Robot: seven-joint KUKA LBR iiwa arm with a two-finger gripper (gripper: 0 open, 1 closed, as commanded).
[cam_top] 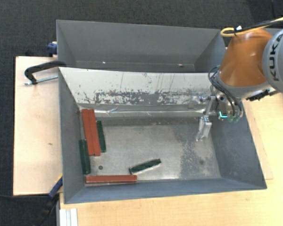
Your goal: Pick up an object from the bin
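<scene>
The gripper [203,130] hangs low in the right half of the bin [132,32], close under the scratched rear wall, over bare speckled floor with nothing beneath it and nothing in its grasp. It reads as one narrow pale metal shape, so whether it is spread or closed cannot be told. Above it sit the wrist's cables [228,111] and the orange cover [243,55], which hide the bin's right rear corner and part of the right rim; the arm itself is cut off at the right edge. Nothing lies between the gripper and the floor around it, and the right side of the bin holds no loose thing. The nearest piece is a dark green stick [145,165], well apart from the gripper, lying tilted on the floor near the middle of the front wall, its left end paler. The rest is gathered at the left: two red-brown bars [90,131] lying side by side along the left wall, a dark green strip [100,136] just beside their right edge, a second dark green strip [84,157] against the left wall toward the front, and a third red-brown bar [111,178] lying flat along the front wall. Between them is a small dark dot [100,168], too small to name. The count is three red-brown bars, three dark green pieces and one dot.
</scene>
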